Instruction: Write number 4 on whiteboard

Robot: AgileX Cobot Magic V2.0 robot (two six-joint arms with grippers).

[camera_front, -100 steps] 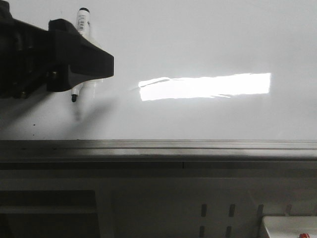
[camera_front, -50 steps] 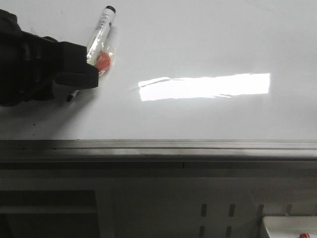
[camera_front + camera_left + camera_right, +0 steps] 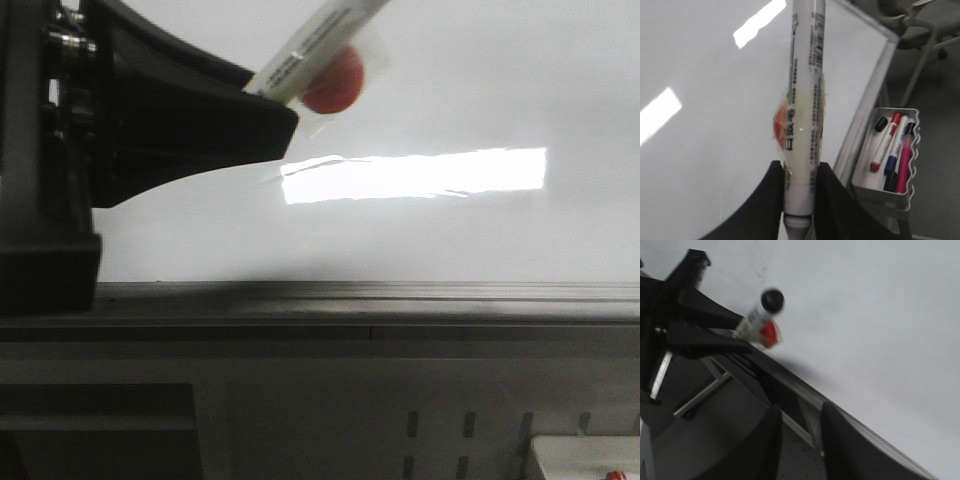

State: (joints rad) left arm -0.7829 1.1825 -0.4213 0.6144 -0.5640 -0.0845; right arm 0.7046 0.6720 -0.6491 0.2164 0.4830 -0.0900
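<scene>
— What do we have closest to us?

— Our left gripper (image 3: 262,105), large and dark at the left of the front view, its jaws closed on a white marker (image 3: 318,45). From the left wrist we see both black fingers (image 3: 771,200) pressed against the marker's barrel, which has a red patch under clear tape (image 3: 781,123) partway along it.

— And our right gripper (image 3: 801,440)?

— Its two dark fingers stand slightly apart with nothing between them, above the edge of the board.

— Next out?

— The grey metal rail (image 3: 400,295) running across the front view, and beyond it the whiteboard (image 3: 450,230), glossy, with a bright rectangle of glare. Our marker sits over the board's left part, tilted, its capped black end (image 3: 772,299) pointing away from the fingers.

— Do we see the number 4?

— We cannot find any stroke of it on the visible board.

— Anything further off?

— Beside the board's edge, a small tray (image 3: 887,160) holding red, blue, pink and black markers.
</scene>
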